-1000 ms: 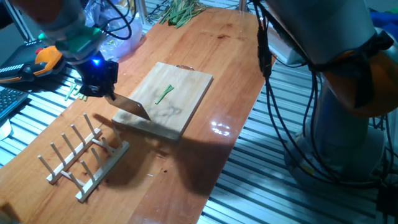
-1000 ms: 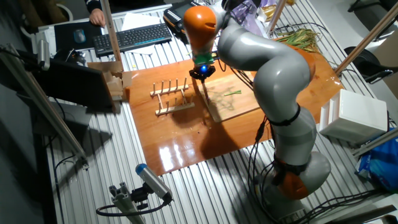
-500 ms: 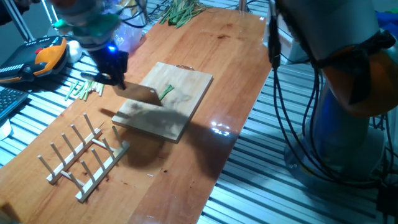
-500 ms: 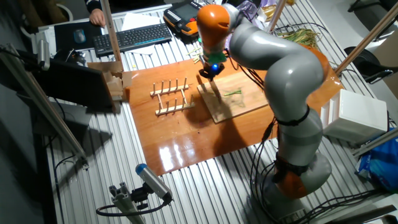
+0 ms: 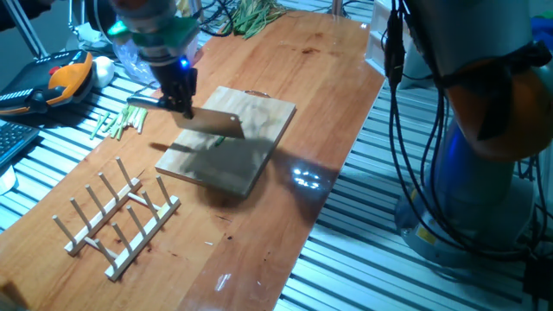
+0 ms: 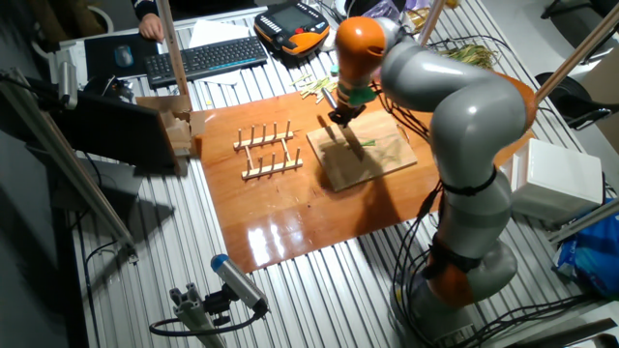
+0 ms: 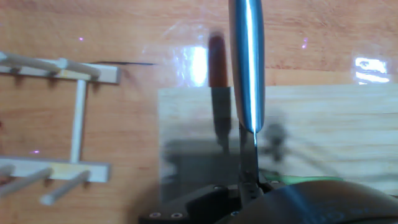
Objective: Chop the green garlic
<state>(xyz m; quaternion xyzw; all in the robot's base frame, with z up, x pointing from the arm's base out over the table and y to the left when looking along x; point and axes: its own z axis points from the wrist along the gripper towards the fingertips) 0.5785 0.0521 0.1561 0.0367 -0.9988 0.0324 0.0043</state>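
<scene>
My gripper is shut on the blade of a knife, next to the handle, and holds it just above the wooden cutting board. The green garlic, one thin bright-green stalk, lies on the board; the blade hides most of it in one fixed view, leaving a small bit at the blade's lower edge. In the other fixed view the gripper and knife are beside the stalk. In the hand view the blade runs over the board, with a green bit near the gripper.
A wooden peg rack stands on the table in front of the board's left end. Pale stalk sticks lie at the table's left edge. A bunch of leafy greens lies at the far end. An orange device sits off the table.
My gripper has carried the knife from the board's near-left corner, by the rack, over the board to the green garlic.
</scene>
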